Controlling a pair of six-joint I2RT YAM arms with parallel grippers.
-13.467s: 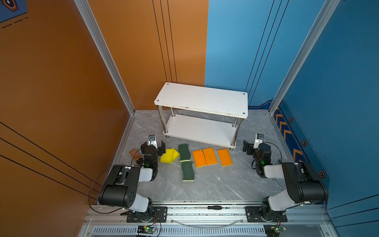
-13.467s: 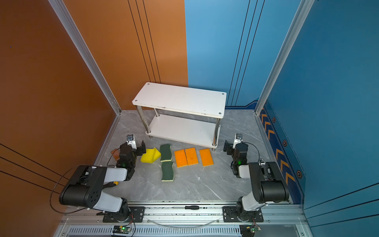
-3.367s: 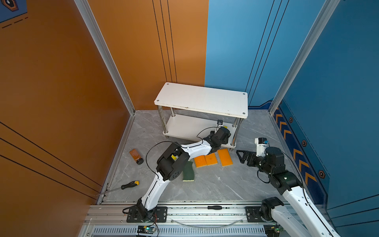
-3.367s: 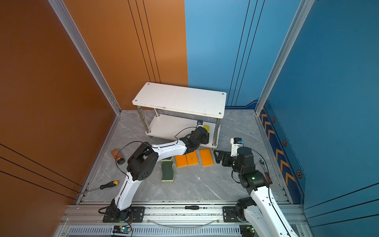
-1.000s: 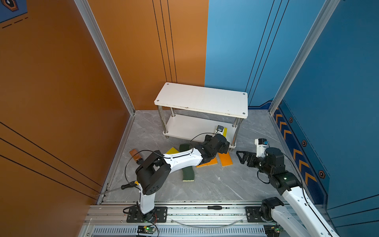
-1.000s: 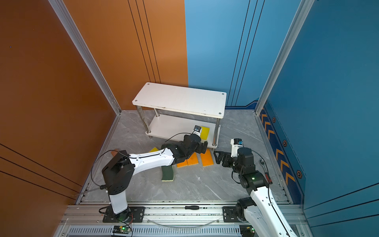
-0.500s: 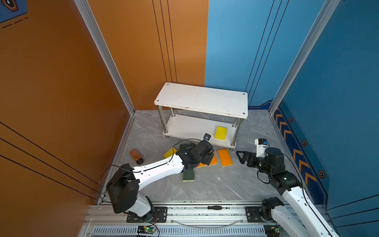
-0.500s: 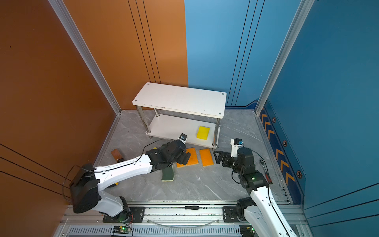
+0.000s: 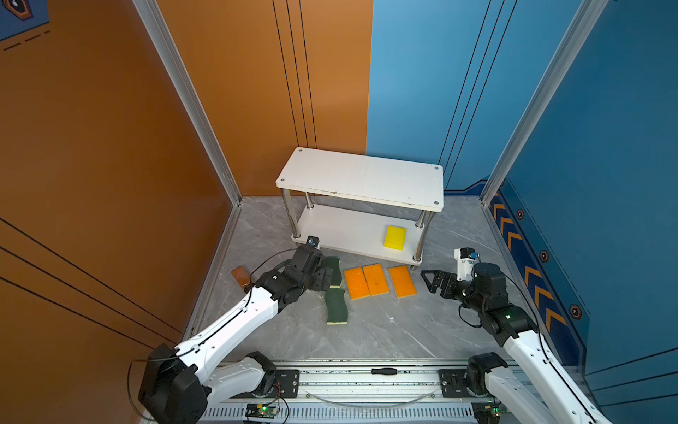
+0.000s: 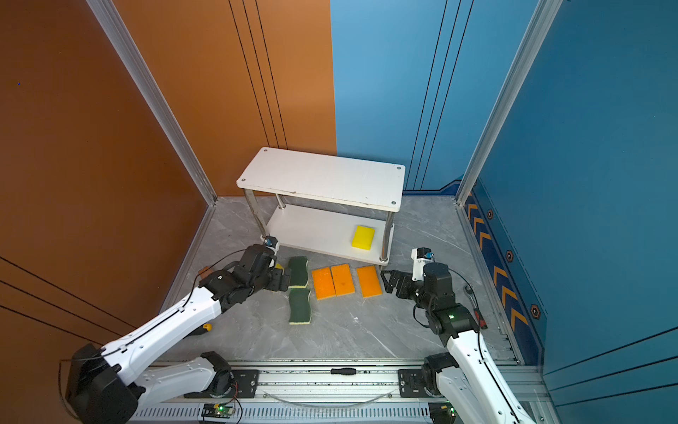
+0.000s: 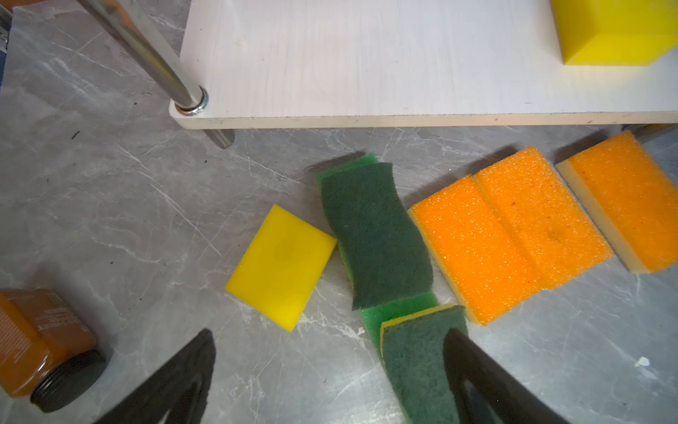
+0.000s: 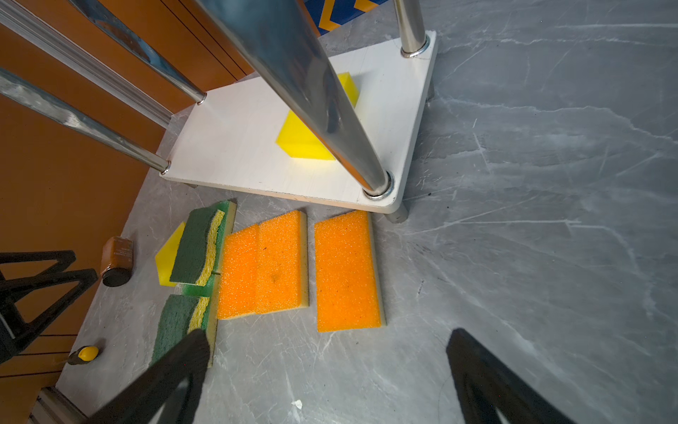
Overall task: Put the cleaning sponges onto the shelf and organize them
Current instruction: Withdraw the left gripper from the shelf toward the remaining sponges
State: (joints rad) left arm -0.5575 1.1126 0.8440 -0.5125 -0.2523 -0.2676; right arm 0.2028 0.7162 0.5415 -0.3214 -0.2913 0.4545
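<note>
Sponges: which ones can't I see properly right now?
- Light-green sponges: left wrist view, mostly under the dark-green sponges; count unclear.
- Floor yellow sponge: in both top views, almost entirely behind the left arm.
- Shelf yellow sponge: left wrist view, cut by frame edge.

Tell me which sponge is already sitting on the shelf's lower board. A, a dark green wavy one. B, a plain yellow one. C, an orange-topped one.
B: only a plain yellow sponge lies on the lower board of the shelf.
</note>
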